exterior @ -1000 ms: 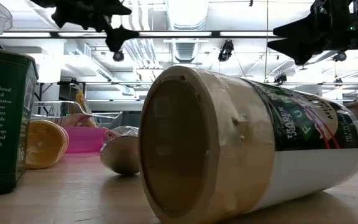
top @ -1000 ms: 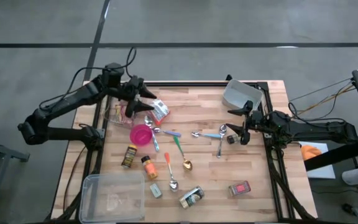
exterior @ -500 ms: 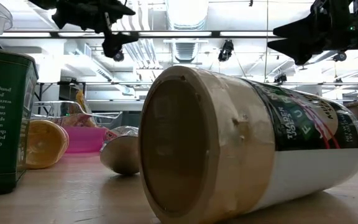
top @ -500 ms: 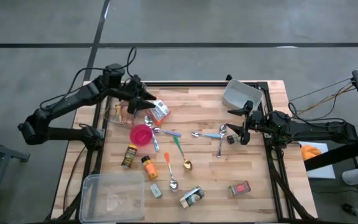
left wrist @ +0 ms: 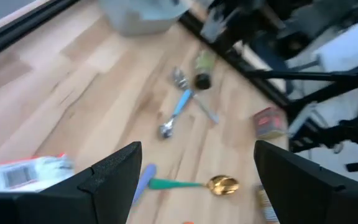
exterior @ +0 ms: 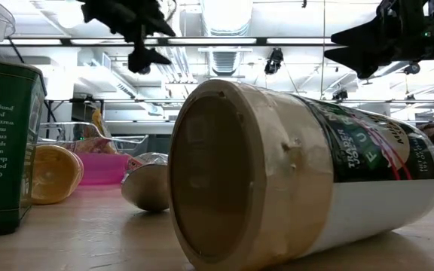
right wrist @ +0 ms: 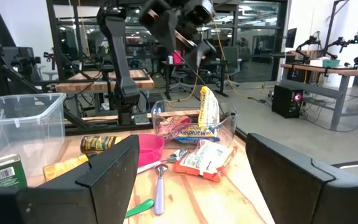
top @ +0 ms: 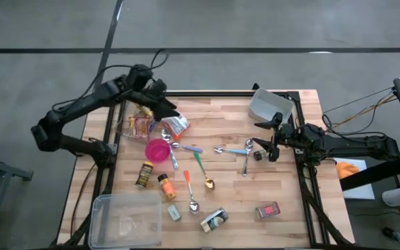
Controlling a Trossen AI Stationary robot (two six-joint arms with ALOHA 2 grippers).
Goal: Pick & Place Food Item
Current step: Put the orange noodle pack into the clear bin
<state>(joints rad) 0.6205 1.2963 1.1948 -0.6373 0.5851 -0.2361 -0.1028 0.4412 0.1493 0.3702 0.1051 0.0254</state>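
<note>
Left gripper (top: 164,105) had shifted over the last second: swung from above clear bin (top: 132,127) toward snack packet (top: 176,125), turning and dipping slightly. Jaws wide, empty. Packet lay flat just right of bin, untouched. Likely lining up for pick, grasp not begun. Right gripper (top: 275,144) unchanged, jaws wide, empty, far right of bin.
</note>
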